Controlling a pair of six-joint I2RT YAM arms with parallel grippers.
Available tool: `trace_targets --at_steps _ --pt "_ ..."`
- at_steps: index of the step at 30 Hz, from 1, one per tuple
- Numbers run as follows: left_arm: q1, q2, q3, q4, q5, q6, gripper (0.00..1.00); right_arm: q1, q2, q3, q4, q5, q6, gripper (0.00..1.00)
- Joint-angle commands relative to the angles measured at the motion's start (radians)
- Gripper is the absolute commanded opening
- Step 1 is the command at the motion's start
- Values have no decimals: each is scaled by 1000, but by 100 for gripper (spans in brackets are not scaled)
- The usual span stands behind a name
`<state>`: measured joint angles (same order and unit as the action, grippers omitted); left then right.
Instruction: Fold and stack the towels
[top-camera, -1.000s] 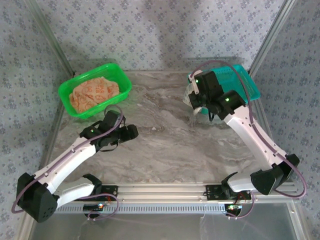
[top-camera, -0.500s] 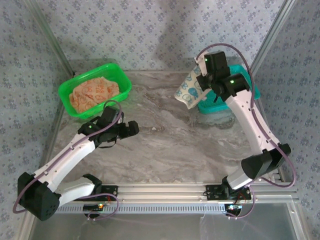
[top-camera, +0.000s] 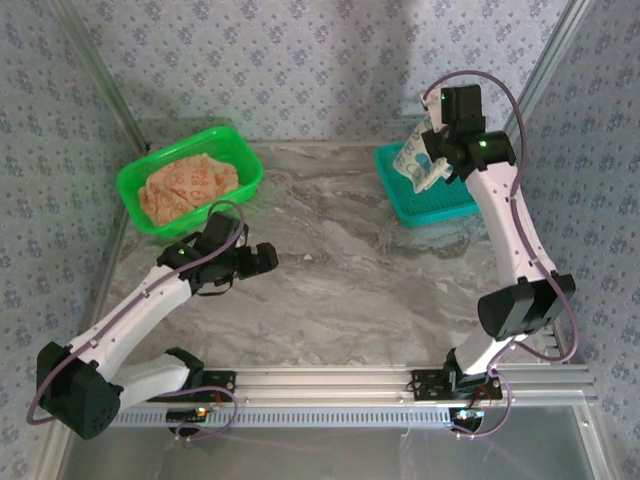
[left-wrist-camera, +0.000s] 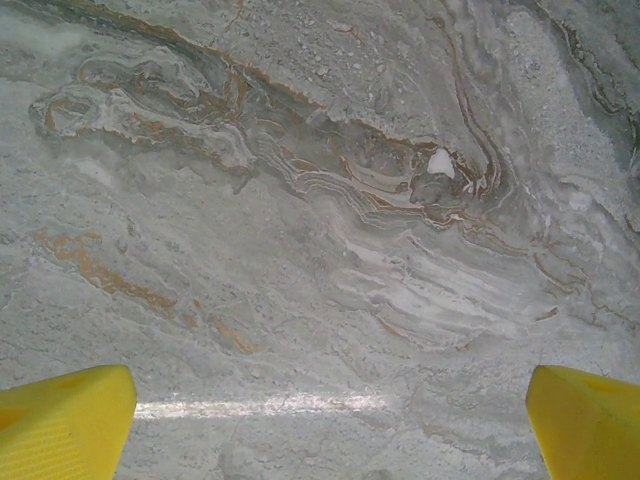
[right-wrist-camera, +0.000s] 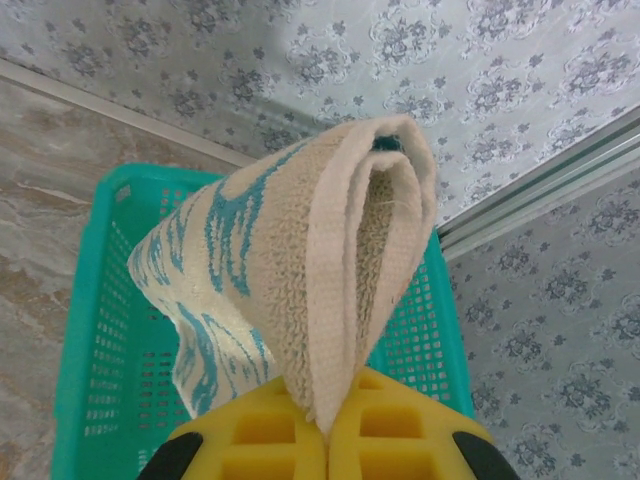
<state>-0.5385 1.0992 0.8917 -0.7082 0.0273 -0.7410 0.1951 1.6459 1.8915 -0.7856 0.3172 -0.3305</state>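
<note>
Over the far right of the table (top-camera: 350, 285), seen from above, my right gripper (top-camera: 437, 150) hangs high above the teal basket (top-camera: 435, 200). It pinches a cream-and-teal towel (top-camera: 413, 158) that droops clear of the basket. Orange-patterned towels (top-camera: 190, 185) lie heaped in the green basket (top-camera: 132, 182) at far left. My left gripper (top-camera: 262, 260) hovers over bare marble, well apart from both baskets.

Under my left wrist lies the table (left-wrist-camera: 320, 200), with my yellow pads (left-wrist-camera: 60, 420) spread wide and nothing between them.

At my right wrist, the right gripper (right-wrist-camera: 325, 425) has its fingers pressed together on a doubled edge of the cream-and-teal towel (right-wrist-camera: 300, 260). The cloth curls outward in a loose loop over the teal basket (right-wrist-camera: 100, 330).

The nap looks like terry, so I judge the towel light, limp and grippy rather than slick, with nothing to break. Held by a bunched fold it will not open flat. A single corner or hem in each hand would probably spread it better.
</note>
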Motion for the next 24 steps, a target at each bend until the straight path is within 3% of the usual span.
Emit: trace_targets --at_steps 1,12,24 --pt "6 4 35 -22 16 21 100 -6 37 32 23 -21 -6 0" --pt "21 -22 7 -17 21 25 100 6 85 -31 -12 -41 89 0" --pt "44 -29 -26 5 38 27 100 32 192 70 -98 -77 230 0"
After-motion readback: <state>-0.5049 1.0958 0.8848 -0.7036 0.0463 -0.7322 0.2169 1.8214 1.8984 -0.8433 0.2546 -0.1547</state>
